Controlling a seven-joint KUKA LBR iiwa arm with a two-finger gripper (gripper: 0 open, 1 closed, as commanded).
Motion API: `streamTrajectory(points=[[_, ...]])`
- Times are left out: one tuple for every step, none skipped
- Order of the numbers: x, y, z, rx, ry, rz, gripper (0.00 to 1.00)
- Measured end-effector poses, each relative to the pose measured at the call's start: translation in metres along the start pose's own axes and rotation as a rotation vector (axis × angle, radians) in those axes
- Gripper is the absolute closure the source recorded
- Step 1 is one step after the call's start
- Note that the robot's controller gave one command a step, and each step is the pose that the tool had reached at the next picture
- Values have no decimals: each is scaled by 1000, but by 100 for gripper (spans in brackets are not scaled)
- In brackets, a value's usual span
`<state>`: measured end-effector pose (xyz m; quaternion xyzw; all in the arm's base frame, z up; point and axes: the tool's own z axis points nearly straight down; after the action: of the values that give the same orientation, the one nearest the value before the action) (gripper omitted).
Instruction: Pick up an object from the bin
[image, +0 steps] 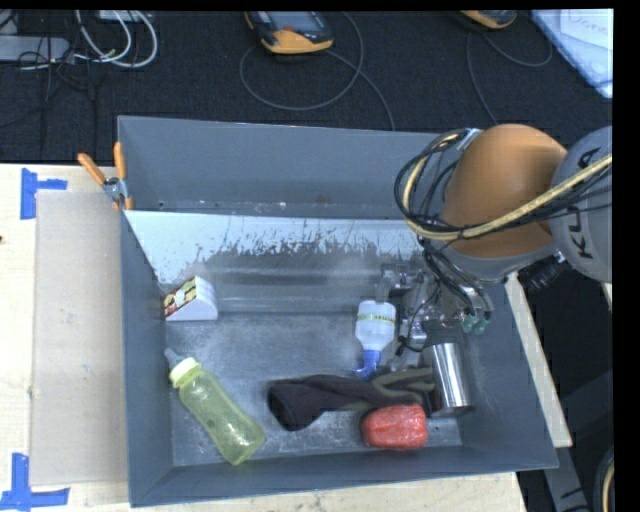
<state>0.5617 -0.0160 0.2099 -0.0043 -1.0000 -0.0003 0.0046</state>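
Beside the small white bottle (376, 326) and silver can (450, 376), the end effector (420, 330) should be centred over 1 thing; its width cannot be told.

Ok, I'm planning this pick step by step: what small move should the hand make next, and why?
Probably a slight shift toward view-left, to centre the hand over the small white bottle. That bottle lies right beside the hand, while the silver cylinder on its other side is crowded by the dark cloth and the red lump.
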Motion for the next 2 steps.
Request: streamTrajectory(points=[[-1, 0, -4, 0, -8, 0, 0], [4, -12, 31, 0, -9, -95, 0]])
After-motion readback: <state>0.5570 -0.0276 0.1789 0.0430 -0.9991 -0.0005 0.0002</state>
